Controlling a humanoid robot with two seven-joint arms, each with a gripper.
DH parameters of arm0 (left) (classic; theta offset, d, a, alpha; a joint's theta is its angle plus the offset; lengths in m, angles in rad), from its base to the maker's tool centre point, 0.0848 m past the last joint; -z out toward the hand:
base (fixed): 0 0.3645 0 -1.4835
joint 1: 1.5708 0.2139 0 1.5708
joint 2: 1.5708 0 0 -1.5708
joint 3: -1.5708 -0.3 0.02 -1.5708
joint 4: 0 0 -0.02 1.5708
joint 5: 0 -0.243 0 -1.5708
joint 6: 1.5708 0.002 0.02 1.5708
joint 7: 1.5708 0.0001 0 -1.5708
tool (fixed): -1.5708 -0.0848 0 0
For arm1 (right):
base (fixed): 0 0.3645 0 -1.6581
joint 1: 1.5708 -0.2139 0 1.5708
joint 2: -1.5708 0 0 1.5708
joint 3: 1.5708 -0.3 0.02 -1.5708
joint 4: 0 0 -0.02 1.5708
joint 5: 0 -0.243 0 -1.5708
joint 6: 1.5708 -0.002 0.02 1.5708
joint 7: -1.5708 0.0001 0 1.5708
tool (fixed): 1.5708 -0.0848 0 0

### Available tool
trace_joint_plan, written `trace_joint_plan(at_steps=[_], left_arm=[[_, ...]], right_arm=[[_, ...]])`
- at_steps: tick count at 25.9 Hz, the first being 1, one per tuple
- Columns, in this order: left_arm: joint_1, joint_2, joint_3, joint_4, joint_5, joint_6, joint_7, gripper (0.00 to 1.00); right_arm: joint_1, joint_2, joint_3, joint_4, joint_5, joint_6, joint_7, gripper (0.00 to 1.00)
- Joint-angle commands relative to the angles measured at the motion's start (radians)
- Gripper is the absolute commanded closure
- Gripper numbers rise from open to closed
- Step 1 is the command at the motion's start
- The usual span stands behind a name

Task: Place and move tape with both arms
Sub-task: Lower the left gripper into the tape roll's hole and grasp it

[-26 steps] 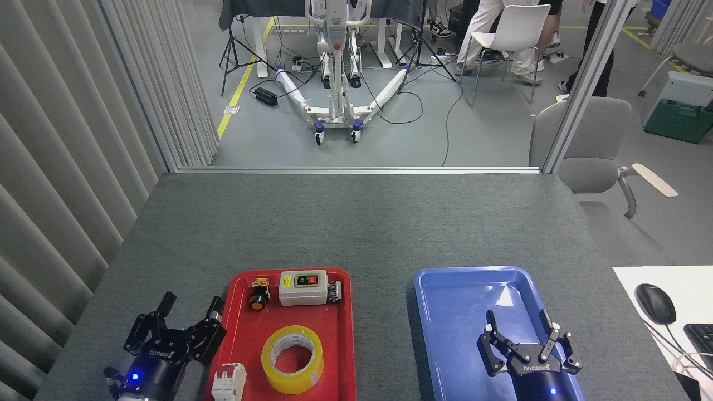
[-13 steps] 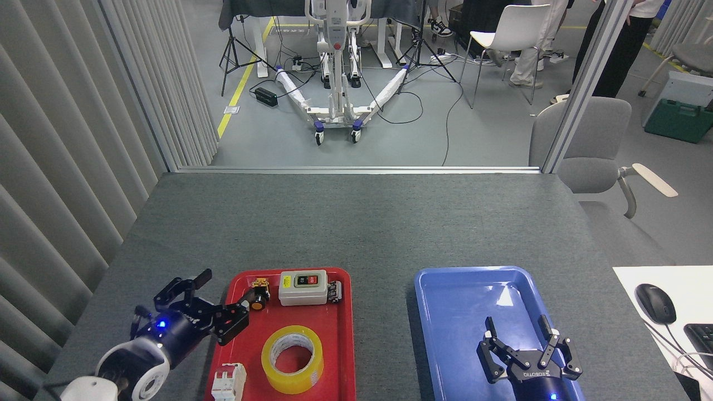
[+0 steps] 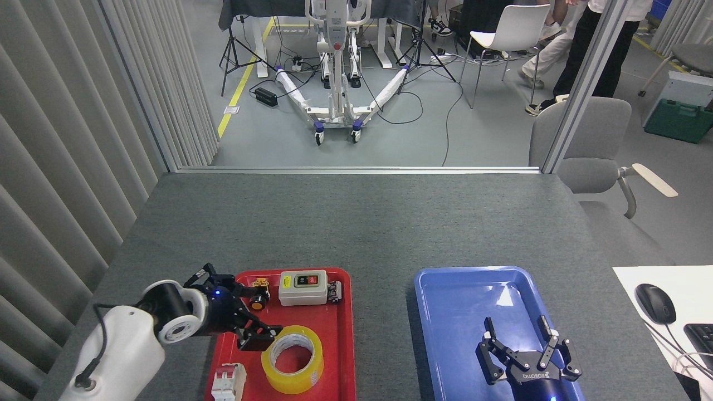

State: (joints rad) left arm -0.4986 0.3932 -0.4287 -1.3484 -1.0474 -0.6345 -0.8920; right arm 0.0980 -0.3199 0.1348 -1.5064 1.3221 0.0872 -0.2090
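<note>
On the red tray [image 3: 340, 356], left end effector [image 3: 257, 336], spread unclear, nears tape [image 3: 293, 359].

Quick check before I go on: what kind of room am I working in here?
Probably a robotics lab or test bay: a grey felt-topped table walled by partition panels, a white wheeled equipment stand with tripods and floor cables beyond, and yellow floor-marking tape.
</note>
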Motion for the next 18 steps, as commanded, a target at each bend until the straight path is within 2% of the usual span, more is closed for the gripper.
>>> trace_joint_plan(at_steps=[1, 3, 5, 8, 11, 15, 18], left_arm=[[-0.083, -0.071, -0.058, 0.117, 0.000, -0.002, -0.039, 0.00], [-0.090, -0.074, -0.056, 0.127, 0.001, -0.002, -0.088, 0.00], [-0.092, -0.070, -0.045, 0.123, 0.007, -0.002, -0.195, 0.00], [-0.089, -0.079, -0.015, 0.115, 0.036, 0.003, -0.344, 0.00], [-0.087, -0.094, -0.019, 0.129, 0.038, 0.004, -0.352, 0.00], [-0.090, -0.159, -0.022, 0.215, 0.029, 0.003, -0.364, 0.00], [-0.120, -0.174, -0.022, 0.232, 0.024, 0.004, -0.366, 0.00]], right_arm=[[0.002, 0.001, 0.000, 0.002, -0.004, -0.014, -0.003, 0.00], [0.003, 0.001, 0.000, 0.006, -0.035, -0.047, -0.003, 0.00], [0.005, -0.005, -0.001, 0.008, -0.087, -0.070, -0.004, 0.00], [0.009, -0.005, -0.003, 0.009, -0.090, -0.067, -0.009, 0.00], [0.008, -0.007, -0.004, 0.009, -0.090, -0.067, -0.009, 0.00], [0.005, -0.004, -0.007, 0.009, -0.090, -0.066, -0.010, 0.00], [0.003, 0.001, -0.012, 0.008, -0.090, -0.066, -0.010, 0.00]])
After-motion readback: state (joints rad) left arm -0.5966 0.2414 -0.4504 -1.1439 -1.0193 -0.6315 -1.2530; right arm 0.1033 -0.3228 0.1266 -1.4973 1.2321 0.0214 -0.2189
